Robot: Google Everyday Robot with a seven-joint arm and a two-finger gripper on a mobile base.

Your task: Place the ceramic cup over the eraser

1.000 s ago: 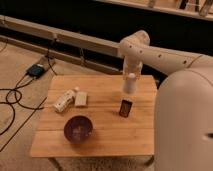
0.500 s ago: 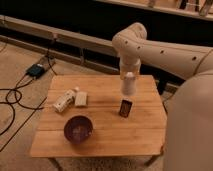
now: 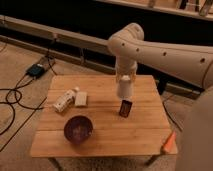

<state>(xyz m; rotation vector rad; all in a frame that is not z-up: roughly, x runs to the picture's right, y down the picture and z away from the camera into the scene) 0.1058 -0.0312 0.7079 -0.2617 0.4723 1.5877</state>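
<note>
We are holding the cup (image 3: 124, 91) in the gripper (image 3: 124, 80), fingers clamped on it, just above the eraser (image 3: 126, 108) standing right of centre on the worktop (image 3: 100, 135), apparently aligning it for lowering over the eraser.

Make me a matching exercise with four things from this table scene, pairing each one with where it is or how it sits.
Things:
1. ceramic cup
2. eraser
3. purple bowl
4. white bottle

Places or states:
A. lying on its side, on the left part of the table as pictured
B. held in the shut gripper, up off the table
C. standing upright, right of the table's middle
D. near the front edge, left of middle

Pairs: 1-B, 2-C, 3-D, 4-A
</note>
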